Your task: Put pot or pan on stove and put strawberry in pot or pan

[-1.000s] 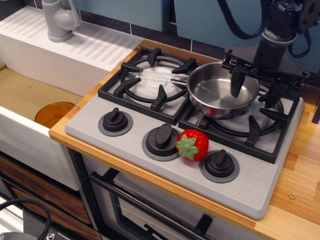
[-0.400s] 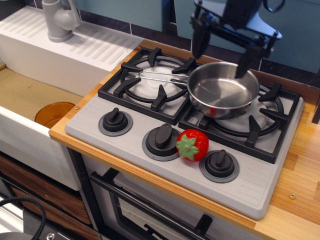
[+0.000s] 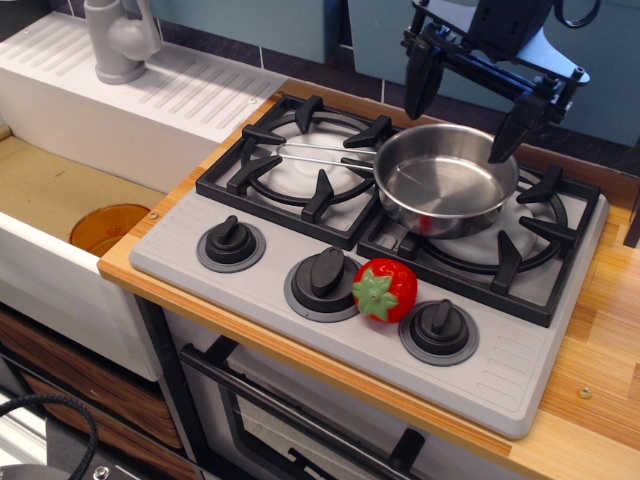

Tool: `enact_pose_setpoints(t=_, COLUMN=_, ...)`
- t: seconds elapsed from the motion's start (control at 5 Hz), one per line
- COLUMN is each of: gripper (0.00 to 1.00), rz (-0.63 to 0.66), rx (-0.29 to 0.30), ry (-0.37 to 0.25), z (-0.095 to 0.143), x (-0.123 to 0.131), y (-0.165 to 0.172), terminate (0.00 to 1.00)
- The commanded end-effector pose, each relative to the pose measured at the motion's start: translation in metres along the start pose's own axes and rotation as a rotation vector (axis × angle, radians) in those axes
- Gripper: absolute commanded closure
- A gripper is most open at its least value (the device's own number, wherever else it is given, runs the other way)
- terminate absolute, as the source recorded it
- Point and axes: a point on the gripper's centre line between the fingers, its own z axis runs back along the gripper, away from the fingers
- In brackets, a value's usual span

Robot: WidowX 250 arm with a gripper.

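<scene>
The shiny steel pan (image 3: pixel 445 190) sits on the right burner grate of the grey stove (image 3: pixel 250 275), its thin wire handle (image 3: pixel 315 153) reaching left over the left burner. The red strawberry (image 3: pixel 385 290) with a green cap lies on the stove's front panel, between the middle knob (image 3: pixel 322 273) and the right knob (image 3: pixel 439 328). My gripper (image 3: pixel 465 105) hangs above the pan's far rim, open wide and empty, one black finger (image 3: pixel 418 75) left of the pan's back edge and the other over its right side.
A white sink (image 3: pixel 60 195) with an orange plate (image 3: pixel 108 227) in it and a grey tap (image 3: pixel 120 40) lies to the left. A wooden counter (image 3: pixel 600 340) runs along the stove's right. An oven door handle (image 3: pixel 290 410) is below the front edge.
The gripper let go of the pan's right rim, rose, opened wide and moved up and left, then shifted slightly right. The pan and strawberry stayed put.
</scene>
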Motion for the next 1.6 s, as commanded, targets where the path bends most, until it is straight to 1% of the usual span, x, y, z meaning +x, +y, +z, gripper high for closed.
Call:
enact_pose_setpoints(t=0.0, gripper=0.00, rz=0.078, rx=0.012, ry=-0.096, z=0.020, x=-0.003, y=0.005, terminate=0.00)
enact_pose_setpoints(t=0.2, gripper=0.00, rz=0.139, rx=-0.004, ry=-0.117, z=0.010, x=-0.014, y=0.004, terminate=0.00)
enact_pose_setpoints(t=0.4, gripper=0.00, rz=0.137, rx=-0.015, ry=-0.138, z=0.002, x=-0.020, y=0.004, terminate=0.00)
enact_pose_setpoints(t=0.6, gripper=0.00, rz=0.150, rx=-0.008, ry=-0.159, z=-0.011, x=-0.025, y=0.004, terminate=0.00)
enact_pose_setpoints(t=0.8, gripper=0.00, rz=0.167, rx=-0.017, ry=-0.163, z=-0.019, x=-0.034, y=-0.001, terminate=0.00)
enact_pose_setpoints(t=1.2, gripper=0.00, rz=0.192, rx=-0.012, ry=-0.162, z=-0.020, x=-0.056, y=-0.005, terminate=0.00)
enact_pose_setpoints(t=1.4, gripper=0.00, rz=0.211, rx=-0.016, ry=-0.179, z=-0.031, x=-0.056, y=-0.012, terminate=0.00)
